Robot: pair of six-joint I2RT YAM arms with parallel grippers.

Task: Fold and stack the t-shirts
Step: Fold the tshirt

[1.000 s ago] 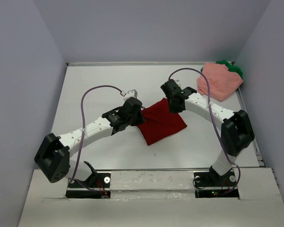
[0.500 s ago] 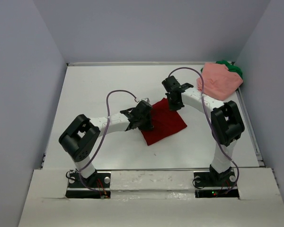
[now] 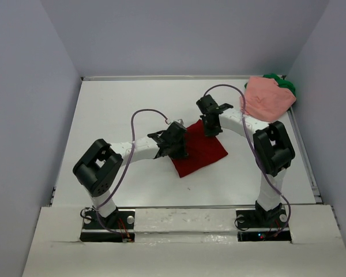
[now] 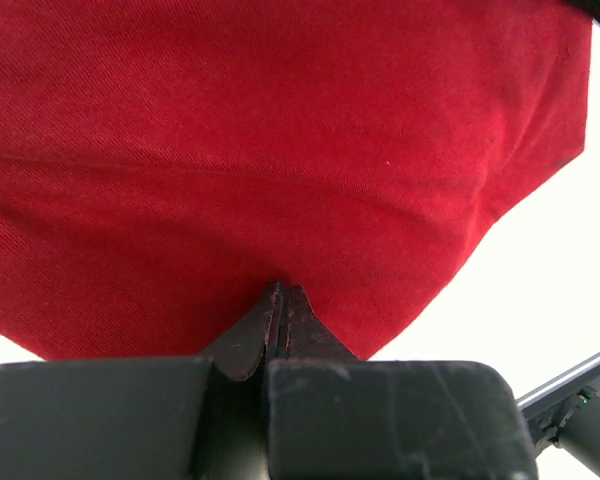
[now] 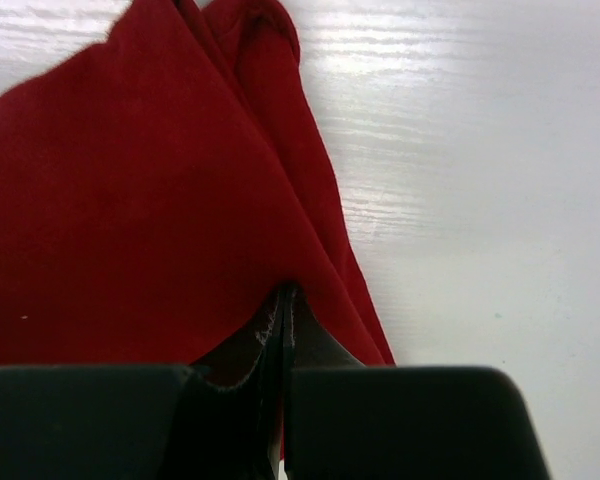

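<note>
Work surface: white table. The dark red t-shirt lies folded near its centre. The salmon pink t-shirt is bunched at the far right corner, lying on top of the green t-shirt, of which only a rim shows.

My left gripper is fully closed on the left edge of the dark red t-shirt. My right gripper is likewise closed on its right edge.

View differences:
- Left wrist: my left gripper has its fingers pressed flat together, the tips meeting a small pucker in the dark red t-shirt.
- Right wrist: my right gripper is shut at the cloth's border. The dark red t-shirt shows stacked layers and a rolled hem here, and neither shows from above.
- Top view only: the two other shirts, well apart from both grippers.
</note>
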